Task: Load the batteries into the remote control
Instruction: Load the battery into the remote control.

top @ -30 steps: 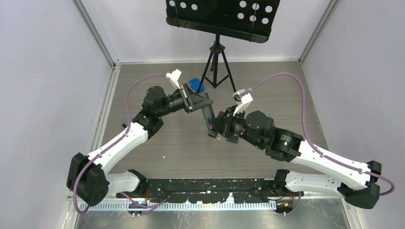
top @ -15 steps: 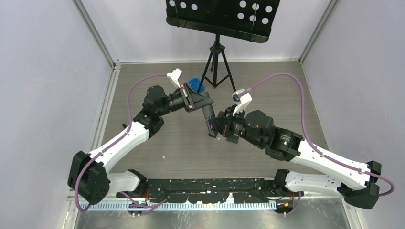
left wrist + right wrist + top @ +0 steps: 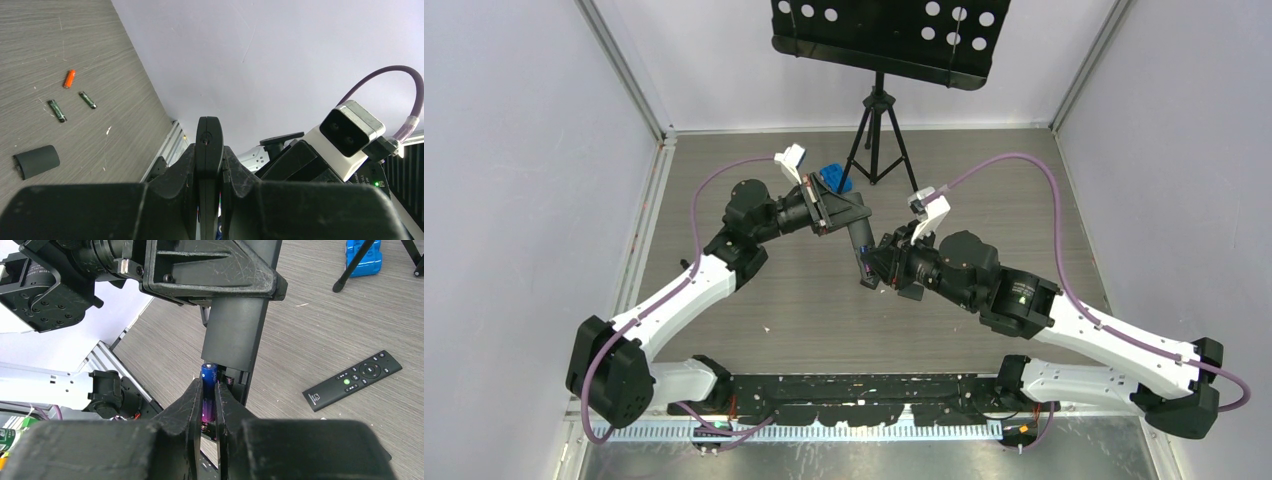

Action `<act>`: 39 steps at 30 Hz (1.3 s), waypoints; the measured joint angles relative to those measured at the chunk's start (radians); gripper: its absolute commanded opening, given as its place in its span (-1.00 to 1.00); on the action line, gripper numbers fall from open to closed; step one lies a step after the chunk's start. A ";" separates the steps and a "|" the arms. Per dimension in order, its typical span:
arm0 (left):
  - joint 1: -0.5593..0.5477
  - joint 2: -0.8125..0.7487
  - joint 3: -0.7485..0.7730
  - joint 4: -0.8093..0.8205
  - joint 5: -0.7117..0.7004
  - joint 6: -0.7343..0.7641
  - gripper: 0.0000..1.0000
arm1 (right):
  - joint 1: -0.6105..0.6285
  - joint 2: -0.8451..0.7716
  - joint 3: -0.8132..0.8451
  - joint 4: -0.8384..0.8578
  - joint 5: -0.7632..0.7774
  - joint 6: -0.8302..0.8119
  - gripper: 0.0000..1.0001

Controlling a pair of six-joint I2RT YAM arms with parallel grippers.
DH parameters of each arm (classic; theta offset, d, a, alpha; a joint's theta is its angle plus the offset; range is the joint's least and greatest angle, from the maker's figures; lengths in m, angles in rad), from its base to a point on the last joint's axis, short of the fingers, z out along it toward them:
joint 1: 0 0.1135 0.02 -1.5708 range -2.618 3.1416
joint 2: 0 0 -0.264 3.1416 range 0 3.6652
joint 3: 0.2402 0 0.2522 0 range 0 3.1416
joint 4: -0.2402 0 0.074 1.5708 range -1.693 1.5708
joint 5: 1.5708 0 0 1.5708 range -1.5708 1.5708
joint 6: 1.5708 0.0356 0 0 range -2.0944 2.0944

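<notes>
My left gripper (image 3: 849, 218) is shut on the slim black remote control (image 3: 860, 246) and holds it in the air, edge-on in the left wrist view (image 3: 208, 142). Its open battery bay (image 3: 235, 381) faces my right gripper (image 3: 209, 386). My right gripper (image 3: 872, 268) is opening slightly at the purple battery (image 3: 209, 374), which lies in the bay, against a spring at its lower end. On the table lie the orange battery (image 3: 69, 78), two dark greenish batteries (image 3: 57, 110) (image 3: 87, 100) and a dark curved cover (image 3: 36, 161).
A second black remote with pale buttons (image 3: 352, 380) lies on the table. A blue object (image 3: 831, 177) sits beside the tripod (image 3: 879, 130) of a black perforated stand at the back. White walls close in both sides.
</notes>
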 measured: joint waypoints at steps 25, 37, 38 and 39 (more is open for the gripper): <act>0.002 -0.008 0.000 0.004 -0.037 -0.019 -1.00 | 0.002 -0.012 -0.001 0.001 0.039 0.051 -0.26; 0.006 -0.008 0.000 0.016 -0.043 -0.020 -1.00 | 0.008 -0.012 -0.001 0.023 0.052 0.031 -0.21; 0.006 -0.008 0.000 0.018 -0.043 -0.020 -1.00 | 0.008 -0.012 -0.001 0.025 0.055 0.029 -0.24; 0.006 -0.008 0.000 0.019 -0.043 -0.020 -1.00 | 0.008 -0.012 -0.001 0.027 0.058 0.027 -0.27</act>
